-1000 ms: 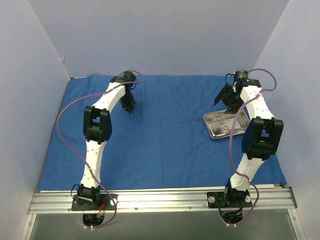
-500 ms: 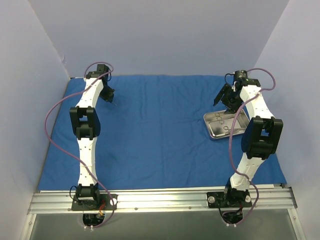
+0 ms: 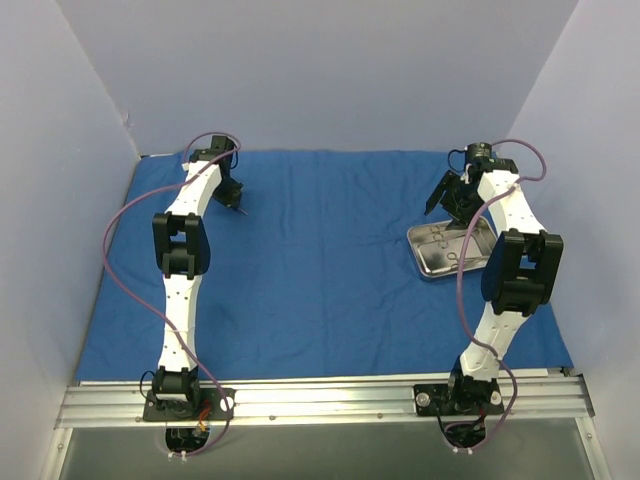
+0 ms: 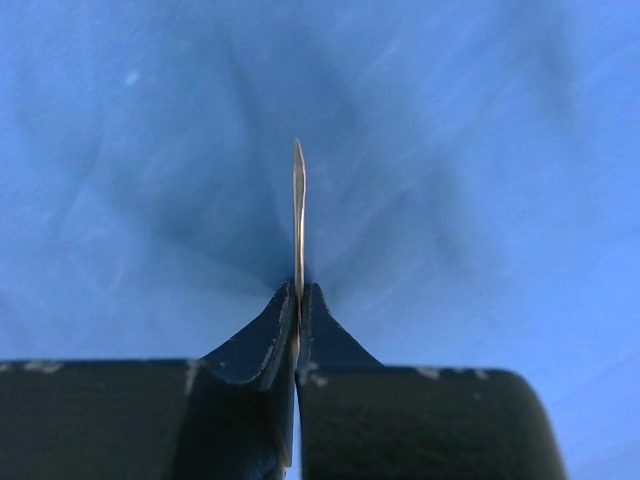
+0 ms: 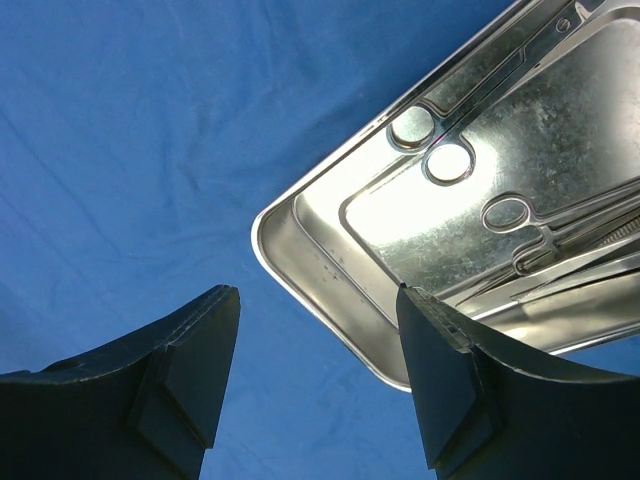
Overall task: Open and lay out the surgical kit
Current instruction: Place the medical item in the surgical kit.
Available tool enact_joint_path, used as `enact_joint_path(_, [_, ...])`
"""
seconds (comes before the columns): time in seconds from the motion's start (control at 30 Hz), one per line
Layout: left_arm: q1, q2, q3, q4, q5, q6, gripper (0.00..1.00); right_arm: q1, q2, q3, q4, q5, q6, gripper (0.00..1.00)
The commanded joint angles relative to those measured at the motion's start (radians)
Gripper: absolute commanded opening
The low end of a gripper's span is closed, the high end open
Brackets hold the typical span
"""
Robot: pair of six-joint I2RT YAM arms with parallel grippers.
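The royal-blue cloth wrap (image 3: 330,290) lies spread flat over the table. My left gripper (image 3: 237,204) hangs at the far left of the cloth, shut on a thin silver instrument (image 4: 298,205) whose pointed tip sticks out beyond the fingers (image 4: 299,290) over the blue cloth (image 4: 480,150). The steel tray (image 3: 432,262) rests on the cloth at the right, with several scissor-handled instruments (image 5: 560,250) lying in it. My right gripper (image 3: 447,205) hovers open and empty over the tray's far-left corner (image 5: 320,270); its jaws (image 5: 316,292) straddle the tray's rim without touching it.
Pale walls close in the table on the left, back and right. The cloth's front edge ends just before the aluminium rail (image 3: 320,395) that carries both arm bases. A purple cable (image 3: 462,280) hangs from the right arm across the tray.
The left arm swung with its instrument from the cloth's left-middle out to the far left corner, then came back a little to the right. The right arm barely moved.
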State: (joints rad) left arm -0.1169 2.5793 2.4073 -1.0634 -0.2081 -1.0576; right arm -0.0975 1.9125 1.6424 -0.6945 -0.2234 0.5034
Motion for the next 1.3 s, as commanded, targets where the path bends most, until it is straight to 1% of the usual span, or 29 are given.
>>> enact_joint_path(0.0, [0.006,0.038,0.056,0.028,0.021,-0.022,0.02,-0.001,0.011,0.037,-0.042,-0.011,-0.016,0.64])
enact_joint_path(0.07, [0.010,0.044,0.055,0.029,0.029,-0.022,0.06,-0.001,0.013,0.034,-0.039,-0.011,-0.012,0.64])
enact_joint_path(0.1, [0.010,0.042,0.053,0.028,0.029,-0.022,0.12,-0.001,0.014,0.033,-0.037,-0.013,-0.011,0.64])
enact_joint_path(0.2, [0.013,0.044,0.053,0.036,0.033,-0.022,0.23,-0.001,0.014,0.030,-0.034,-0.013,-0.011,0.64])
enact_joint_path(0.23, [0.014,0.044,0.052,0.043,0.039,-0.019,0.32,-0.001,0.014,0.030,-0.033,-0.013,-0.012,0.64])
enact_joint_path(0.3, [0.017,0.045,0.055,0.046,0.055,-0.013,0.38,0.001,0.017,0.028,-0.031,-0.011,-0.011,0.64])
enact_joint_path(0.33, [0.017,0.045,0.055,0.046,0.058,-0.013,0.43,-0.001,0.016,0.028,-0.031,-0.011,-0.011,0.64])
enact_joint_path(0.5, [0.017,0.036,0.041,0.048,0.079,-0.001,0.45,0.001,0.022,0.028,-0.025,-0.014,-0.011,0.64])
enact_joint_path(0.63, [0.019,-0.016,0.006,0.075,0.111,0.018,0.46,0.001,0.025,0.040,-0.026,-0.004,-0.009,0.64])
enact_joint_path(0.73, [0.014,-0.076,-0.026,0.106,0.133,0.079,0.46,0.001,0.031,0.056,-0.031,0.010,-0.009,0.64])
enact_joint_path(0.77, [0.013,-0.100,-0.048,0.121,0.134,0.125,0.46,0.001,0.036,0.065,-0.040,0.016,-0.005,0.64])
enact_joint_path(0.87, [0.011,-0.218,-0.193,0.235,0.141,0.212,0.50,0.002,0.045,0.100,-0.051,0.030,0.006,0.64])
enact_joint_path(0.9, [0.011,-0.281,-0.235,0.261,0.136,0.226,0.51,0.002,0.051,0.106,-0.054,0.033,0.012,0.64])
enact_joint_path(0.93, [0.013,-0.306,-0.311,0.310,0.138,0.240,0.52,0.002,0.056,0.117,-0.056,0.032,0.018,0.64])
enact_joint_path(1.03, [0.023,-0.364,-0.401,0.376,0.144,0.281,0.54,0.007,0.054,0.117,-0.048,0.019,0.043,0.64])
enact_joint_path(1.13, [0.040,-0.321,-0.380,0.373,0.193,0.295,0.54,0.015,0.039,0.116,-0.048,0.021,0.052,0.64])
enact_joint_path(1.23, [0.043,-0.245,-0.297,0.336,0.208,0.285,0.54,0.018,0.022,0.106,-0.048,0.024,0.057,0.64])
enact_joint_path(1.27, [0.043,-0.225,-0.245,0.323,0.208,0.278,0.54,0.018,0.014,0.102,-0.048,0.024,0.057,0.64])
